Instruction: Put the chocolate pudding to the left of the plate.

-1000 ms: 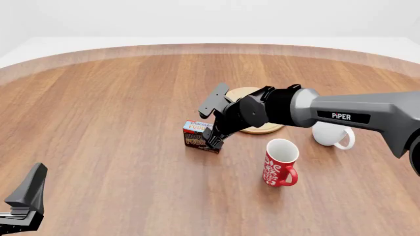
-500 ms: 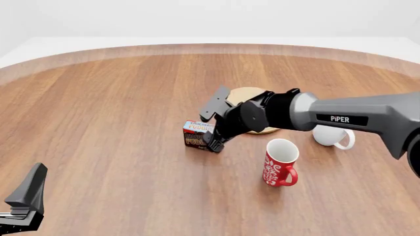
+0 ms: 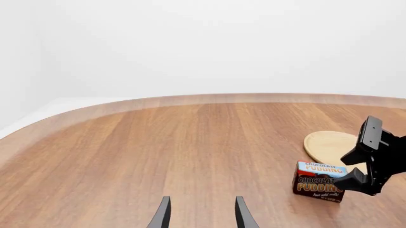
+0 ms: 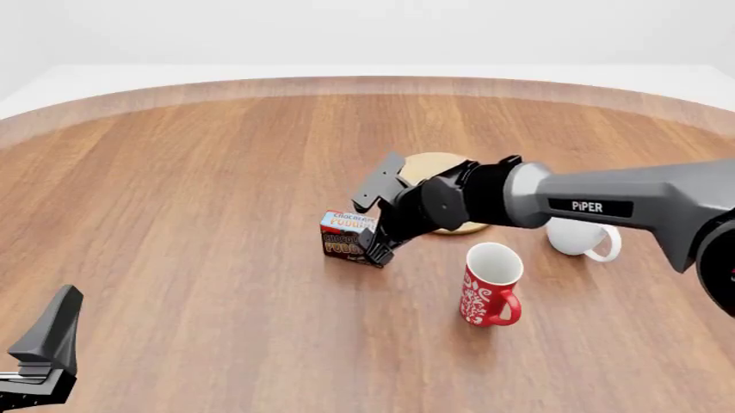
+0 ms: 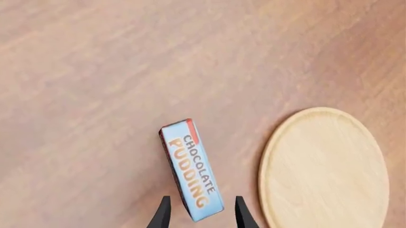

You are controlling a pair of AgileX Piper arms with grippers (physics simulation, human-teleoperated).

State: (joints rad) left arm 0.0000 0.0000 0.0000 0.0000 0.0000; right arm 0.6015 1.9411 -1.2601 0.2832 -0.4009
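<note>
In the left wrist view, the left gripper (image 3: 201, 213) shows only two dark fingertips set apart over bare table (image 3: 159, 152), with nothing between them. Off at the right, the chocolate pudding (image 3: 319, 182) stands upright on the wood, its brown front facing this camera. The plate (image 3: 334, 147) lies just behind the carton and looks bare. The right gripper (image 3: 371, 164) is at the carton's side; one finger touches its edge and the other is raised over the plate.

The front view adds things the wrist cameras miss. A red mug (image 4: 490, 285) stands upright near the plate on the camera's side, and a white mug (image 4: 583, 237) sits just beside the plate on its right; what either mug contains cannot be seen. The right arm (image 4: 597, 205) reaches in across the plate, hiding most of it. Its pincer is spread wide, the lower fingertip at the carton's right end. The carton stands just left of the plate, slightly nearer the camera. The left gripper is parked well apart from the plate, at the near left.

The right wrist view looks straight down on the carton's light-blue top. One end lies between the separated fingertips without a visible squeeze. Only here is the whole plate surface seen: empty.
</note>
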